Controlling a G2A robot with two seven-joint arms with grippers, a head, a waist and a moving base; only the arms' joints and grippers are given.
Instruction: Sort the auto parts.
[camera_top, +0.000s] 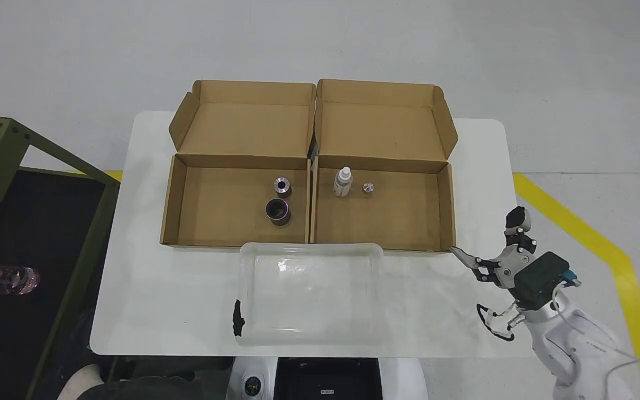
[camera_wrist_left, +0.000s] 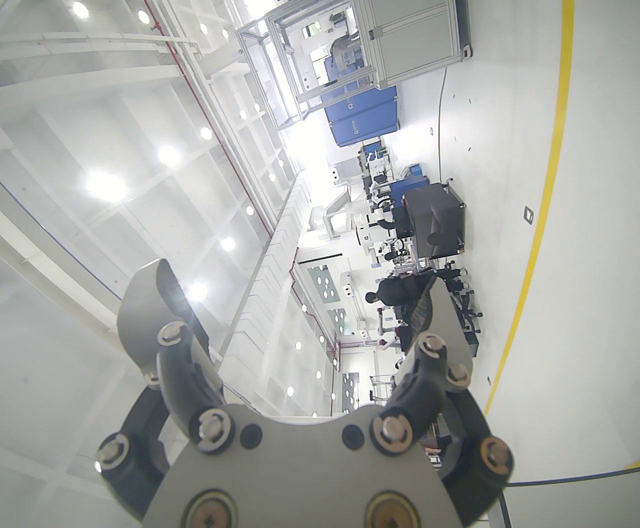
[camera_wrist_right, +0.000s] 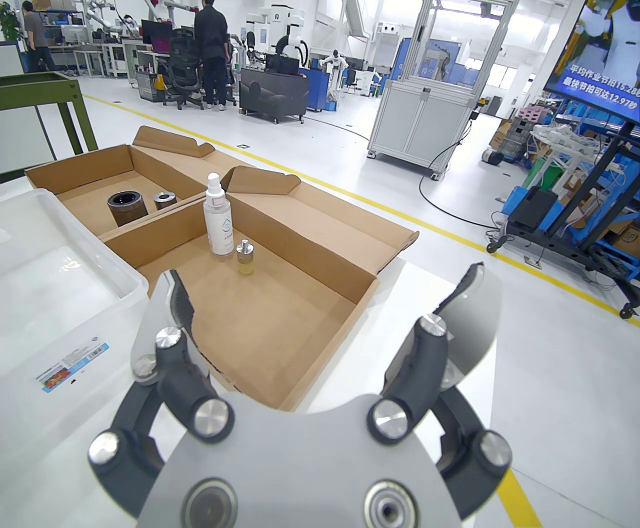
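Hanging over the right edge of the white table (camera_top: 150, 290), at the lower right of the top view, the right gripper (camera_top: 480, 288) is spread wide and holds nothing. Its 2 curved fingers point toward the boxes, and its white arm rises from the frame's lower right corner. The left gripper (camera_wrist_left: 297, 277) is likewise spread and bare, tilted up toward ceiling lights and the hall.

Nearest the right gripper lies the right box (camera_top: 425, 225), brown cardboard with its lid folded back, at center right of the top view. A white spray bottle (camera_top: 343, 182) stands upright in its upper left part. Just beside it, apart, stands a small bottle (camera_top: 368, 187) of clear glass with a metal cap.

The left box (camera_top: 205, 215) adjoins it at center left. It holds 2 dark metal cylinders, both upright with hollow tops: the larger cylinder (camera_top: 279, 210) and, just above it in the frame, the smaller cylinder (camera_top: 282, 184).

A clear plastic tray (camera_top: 311, 293) sits below both boxes, at lower center.
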